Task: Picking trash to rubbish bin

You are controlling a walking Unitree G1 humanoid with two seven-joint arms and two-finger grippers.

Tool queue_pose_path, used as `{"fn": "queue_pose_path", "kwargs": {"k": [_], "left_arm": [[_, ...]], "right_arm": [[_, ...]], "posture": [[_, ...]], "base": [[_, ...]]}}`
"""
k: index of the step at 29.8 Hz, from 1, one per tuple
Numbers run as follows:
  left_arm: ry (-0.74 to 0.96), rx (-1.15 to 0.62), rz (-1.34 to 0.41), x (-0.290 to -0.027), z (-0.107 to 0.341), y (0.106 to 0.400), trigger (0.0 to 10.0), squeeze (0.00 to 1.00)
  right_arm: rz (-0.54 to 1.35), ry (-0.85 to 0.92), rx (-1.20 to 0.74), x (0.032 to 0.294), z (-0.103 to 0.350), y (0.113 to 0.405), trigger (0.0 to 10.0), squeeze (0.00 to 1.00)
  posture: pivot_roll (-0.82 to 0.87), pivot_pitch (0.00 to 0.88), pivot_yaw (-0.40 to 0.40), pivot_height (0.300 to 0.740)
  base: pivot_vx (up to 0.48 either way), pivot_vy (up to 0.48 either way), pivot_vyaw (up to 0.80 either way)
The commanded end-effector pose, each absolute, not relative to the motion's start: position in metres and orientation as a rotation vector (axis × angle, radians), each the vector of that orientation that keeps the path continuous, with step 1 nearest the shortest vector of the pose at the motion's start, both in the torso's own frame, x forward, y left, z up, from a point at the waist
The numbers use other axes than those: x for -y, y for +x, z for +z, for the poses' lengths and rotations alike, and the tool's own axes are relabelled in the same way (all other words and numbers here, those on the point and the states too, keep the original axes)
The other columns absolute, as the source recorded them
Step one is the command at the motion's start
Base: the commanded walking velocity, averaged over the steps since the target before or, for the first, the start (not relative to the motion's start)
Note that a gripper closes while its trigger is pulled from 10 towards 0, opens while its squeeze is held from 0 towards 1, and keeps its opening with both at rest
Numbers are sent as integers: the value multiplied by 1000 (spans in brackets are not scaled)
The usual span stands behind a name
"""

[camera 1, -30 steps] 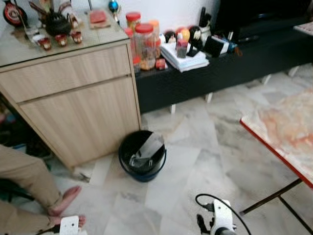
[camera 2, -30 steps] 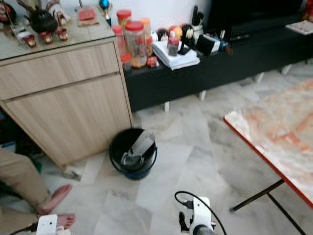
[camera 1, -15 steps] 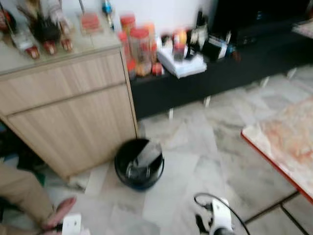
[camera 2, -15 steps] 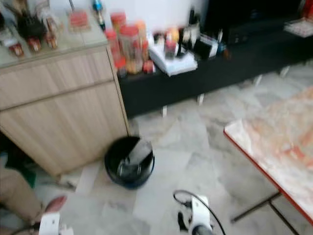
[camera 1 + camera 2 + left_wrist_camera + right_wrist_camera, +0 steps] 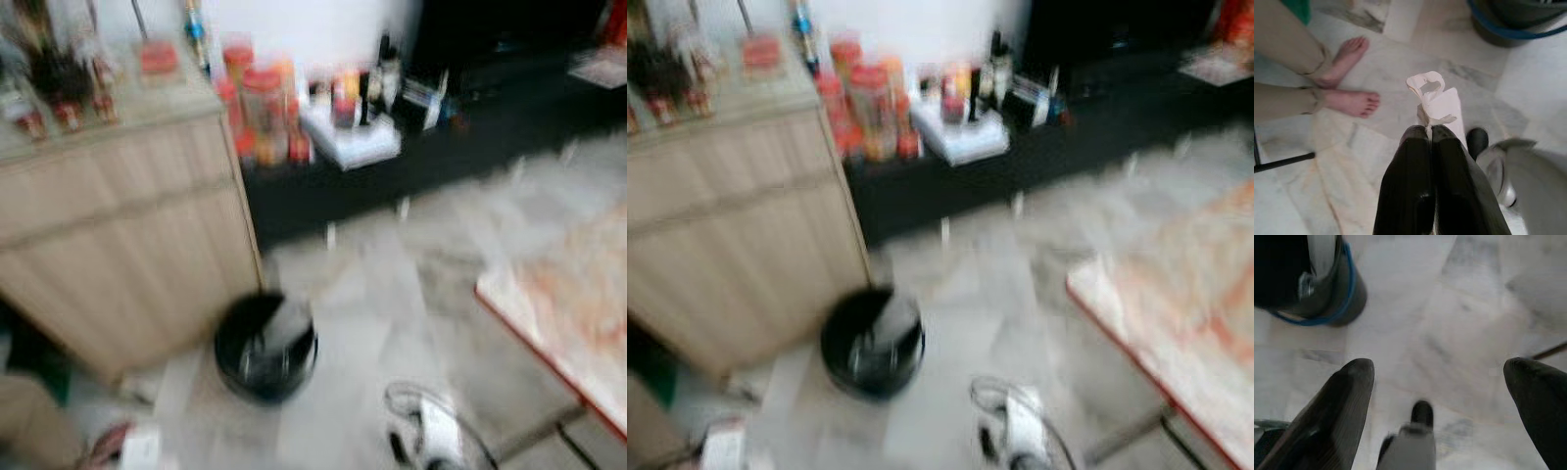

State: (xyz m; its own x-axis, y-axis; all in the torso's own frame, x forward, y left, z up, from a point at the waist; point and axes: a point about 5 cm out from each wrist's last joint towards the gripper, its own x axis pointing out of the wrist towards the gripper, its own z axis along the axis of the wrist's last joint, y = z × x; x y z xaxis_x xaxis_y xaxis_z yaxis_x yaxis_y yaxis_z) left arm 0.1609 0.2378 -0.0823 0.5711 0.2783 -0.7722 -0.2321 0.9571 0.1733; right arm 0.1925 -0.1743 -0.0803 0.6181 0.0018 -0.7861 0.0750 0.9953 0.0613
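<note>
left gripper [image 5: 1428, 131] has its fingers clamped on a crumpled white paper scrap [image 5: 1432, 100], which sticks out past the tips along the fingers' line. The black rubbish bin [image 5: 265, 345] sits on the floor ahead, slightly left, beside the wooden cabinet [image 5: 118, 245]. right gripper [image 5: 1437, 377] spread wide, empty

Each pincer [image 5: 1429, 131] has 2 long glossy black fingers [image 5: 1342, 401]; a black cable [image 5: 431, 403] loops over the white wrist.

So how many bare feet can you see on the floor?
2. In the left wrist view, one foot points toward the bin; the other foot lies just left of the paper scrap pinched in the left claw. Any others may be hidden.
</note>
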Motion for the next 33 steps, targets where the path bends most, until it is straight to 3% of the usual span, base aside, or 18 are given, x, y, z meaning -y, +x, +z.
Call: {"fn": "queue_pose_path", "kwargs": {"k": [1,2,33], "left_arm": [[78,-928,321,-248,-81,158,10000,0],[76,-918,321,-248,-80,160,10000,0],[61,-939,361,-252,-84,148,10000,0]], "right_arm": [[-18,110,-888,163,-78,199,10000,0],[-18,111,-880,164,-76,202,10000,0],[4,111,-906,166,-81,191,10000,0]], "posture": [[135,72,2,740],[125,100,-3,740],[155,124,-11,740]], "base": [[319,0,0],[319,0,0],[316,0,103]]}}
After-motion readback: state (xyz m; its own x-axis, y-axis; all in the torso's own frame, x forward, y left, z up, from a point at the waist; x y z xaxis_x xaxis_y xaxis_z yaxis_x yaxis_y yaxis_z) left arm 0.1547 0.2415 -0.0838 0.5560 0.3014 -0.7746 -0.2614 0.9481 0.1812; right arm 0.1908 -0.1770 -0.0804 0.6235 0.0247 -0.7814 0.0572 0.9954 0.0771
